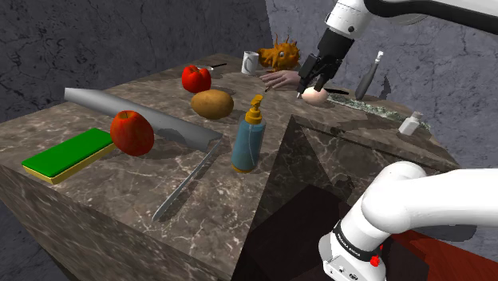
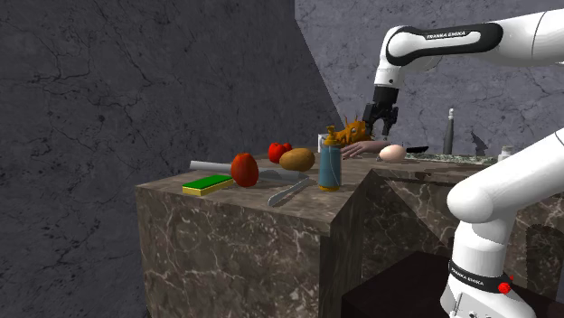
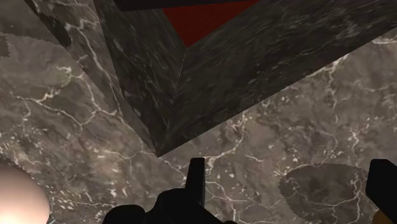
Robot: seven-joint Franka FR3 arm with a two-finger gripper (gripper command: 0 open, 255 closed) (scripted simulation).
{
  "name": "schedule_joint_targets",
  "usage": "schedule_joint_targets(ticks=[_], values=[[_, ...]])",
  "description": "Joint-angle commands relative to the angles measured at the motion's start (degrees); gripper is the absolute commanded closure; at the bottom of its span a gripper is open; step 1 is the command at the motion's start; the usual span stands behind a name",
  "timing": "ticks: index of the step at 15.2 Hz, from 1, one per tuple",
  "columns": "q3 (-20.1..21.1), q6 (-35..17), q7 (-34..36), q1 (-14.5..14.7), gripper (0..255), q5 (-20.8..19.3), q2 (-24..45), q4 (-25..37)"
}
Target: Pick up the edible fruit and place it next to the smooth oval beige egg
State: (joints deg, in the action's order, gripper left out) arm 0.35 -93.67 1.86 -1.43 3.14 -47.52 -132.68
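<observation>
Arm base [image 1: 375,231]: nearest the shoulder camera, white, at about 4 o'clock in that view; the arm reaches up toward 1 o'clock.
Counter [image 1: 120,191]: dark marble with pale veins, L-shaped, with an inner corner to the right of the soap bottle.
Gripper [image 1: 307,89]: black, hanging fingers-down at the far end of the counter. In the wrist view the gripper [image 3: 289,191] has its two fingers [image 3: 196,179] standing well apart, released, with only bare marble between them.
Egg [image 1: 316,97]: smooth, beige, lying on the counter just under the fingertips, at their 5 o'clock in the shoulder view. In the wrist view the egg [image 3: 16,198] sits outside the fingers, beside one of them. I cannot tell whether they touch.
Apple [image 1: 132,132]: red, resting on the counter well apart from the gripper, at about 8 o'clock from it in the shoulder view, not held.
Sponge [image 1: 68,156]: green on a yellow base, just beside the apple at its 8 o'clock.
Potato [image 1: 212,104]: brown, at 2 o'clock from the apple.
Red bell pepper [image 1: 195,77]: at 11 o'clock from the potato.
Soap bottle [image 1: 249,140]: blue with an orange pump, upright, at 4 o'clock from the potato.
Knife [image 1: 185,185]: grey, lying flat at 5 o'clock from the apple.
Mug [image 1: 250,61]: white, at the counter's far edge, at 9 o'clock from the gripper.
</observation>
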Motion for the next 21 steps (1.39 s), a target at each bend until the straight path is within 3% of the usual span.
schedule_joint_targets(ticks=[1,12,21], values=[[0.0,0.0,0.0,0.0,0,0.0,0.0,0.0],[14.1,-11.1,13.0,3.4,0,6.1,6.6,1.3],[26.4,-19.5,24.4,3.2,0,5.7,17.3,8.3]])
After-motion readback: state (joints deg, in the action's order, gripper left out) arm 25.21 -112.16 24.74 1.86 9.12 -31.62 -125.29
